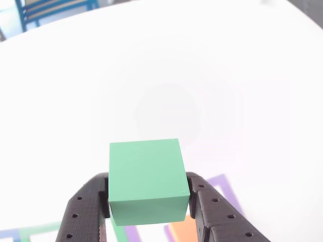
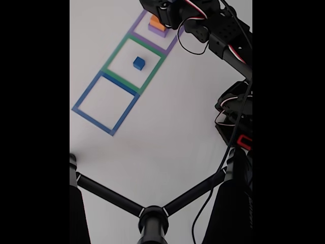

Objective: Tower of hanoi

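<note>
In the fixed view, three taped squares run in a row across the table (image 2: 167,117) toward one o'clock. The near square (image 2: 105,102) sits at seven o'clock of the middle square (image 2: 134,63), sharing an edge. A small cube (image 2: 139,62) lies inside the middle square. The far square (image 2: 155,31) holds a two-block stack (image 2: 158,25), one block on the other, under the arm (image 2: 223,35). A tripod (image 2: 152,216) stands at six o'clock.

In the other view, a cube (image 1: 146,180) sits between the gripper (image 1: 149,206) fingers, above the tape.
</note>
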Action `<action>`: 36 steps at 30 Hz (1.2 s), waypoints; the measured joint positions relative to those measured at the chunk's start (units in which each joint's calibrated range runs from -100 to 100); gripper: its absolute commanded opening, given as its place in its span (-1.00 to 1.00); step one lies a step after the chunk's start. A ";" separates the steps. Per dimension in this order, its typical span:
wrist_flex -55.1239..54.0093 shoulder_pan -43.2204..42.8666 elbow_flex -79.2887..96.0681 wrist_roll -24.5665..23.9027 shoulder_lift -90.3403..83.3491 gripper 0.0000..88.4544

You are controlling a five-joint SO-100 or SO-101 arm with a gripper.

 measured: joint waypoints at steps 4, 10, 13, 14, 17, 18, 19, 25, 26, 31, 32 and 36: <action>21.67 -2.21 -14.19 0.39 -3.38 -0.78; 47.99 -6.55 -34.55 0.20 -4.31 -0.79; 54.25 -8.60 -38.99 0.00 -5.15 -0.79; 55.46 -9.33 -39.60 0.00 -5.49 -0.78; 57.30 -11.46 -40.30 0.00 -5.91 -0.78; 57.62 -11.95 -40.30 0.00 -5.99 -0.78; 57.78 -12.44 -40.30 0.00 -5.99 -0.78; 57.95 -17.19 -40.30 -0.20 -5.99 -0.78; 57.95 -18.26 -40.30 -0.20 -5.99 -0.78; 57.95 -23.91 -40.30 -0.20 -5.99 -0.78; 57.95 -25.13 -40.30 -0.20 -5.99 -0.78; 57.46 -29.47 -39.43 -0.20 -5.99 -0.78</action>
